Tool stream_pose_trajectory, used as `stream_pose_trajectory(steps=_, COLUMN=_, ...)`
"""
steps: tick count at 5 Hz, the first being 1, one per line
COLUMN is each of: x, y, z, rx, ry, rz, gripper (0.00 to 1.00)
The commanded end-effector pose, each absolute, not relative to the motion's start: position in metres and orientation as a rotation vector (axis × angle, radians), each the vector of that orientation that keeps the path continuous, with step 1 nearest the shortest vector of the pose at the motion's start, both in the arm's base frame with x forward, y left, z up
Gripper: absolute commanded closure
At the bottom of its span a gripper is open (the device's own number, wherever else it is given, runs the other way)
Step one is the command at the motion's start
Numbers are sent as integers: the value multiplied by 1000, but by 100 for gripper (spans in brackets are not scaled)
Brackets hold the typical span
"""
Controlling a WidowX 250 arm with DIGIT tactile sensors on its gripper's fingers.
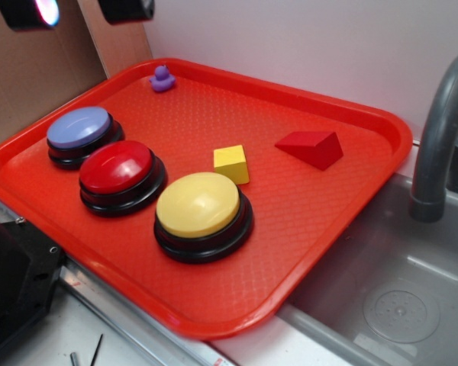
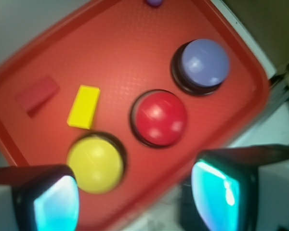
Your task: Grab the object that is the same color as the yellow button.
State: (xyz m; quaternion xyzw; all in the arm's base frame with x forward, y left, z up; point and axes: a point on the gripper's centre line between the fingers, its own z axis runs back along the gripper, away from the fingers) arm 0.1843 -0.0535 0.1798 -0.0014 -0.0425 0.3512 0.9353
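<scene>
Tray (image 1: 351, 221) in red holds three domed buttons in a row, a purple duck (image 1: 162, 78), a red wedge (image 1: 311, 147) and a small yellow cube (image 1: 231, 164). The cube sits just beside the yellow button (image 1: 201, 206), between it and the wedge. The gripper (image 2: 135, 197) hangs high above the tray's near edge, fingers (image 2: 55, 202) spread apart and empty. The risk is that a descent lands on the yellow button's dome or knocks the cube aside, because the two stand so close.

fingers (image 2: 43, 199): two, black casings, rounded corners
pads: glossy, glowing cyan-white
exterior view: dark casings at top edge, one lit pink-white
</scene>
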Motion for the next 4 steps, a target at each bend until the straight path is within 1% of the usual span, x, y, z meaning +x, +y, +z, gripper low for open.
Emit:
stream_pose_trajectory(steps=1, x=223, y=-68, z=136, rx=-39, ry=-214, rz=833, gripper=0)
stream_pose_trajectory(steps=2, x=243, y=-72, z=107, rx=-54, ry=-209, rz=831, gripper=0)
stream_pose_trajectory(steps=3, x=256, y=-77, z=82, rx=-2, ry=-196, rz=836, gripper=0)
stream_pose_trajectory(steps=4, x=263, y=-77, z=56, rx=34, ry=-165, rz=843, gripper=0)
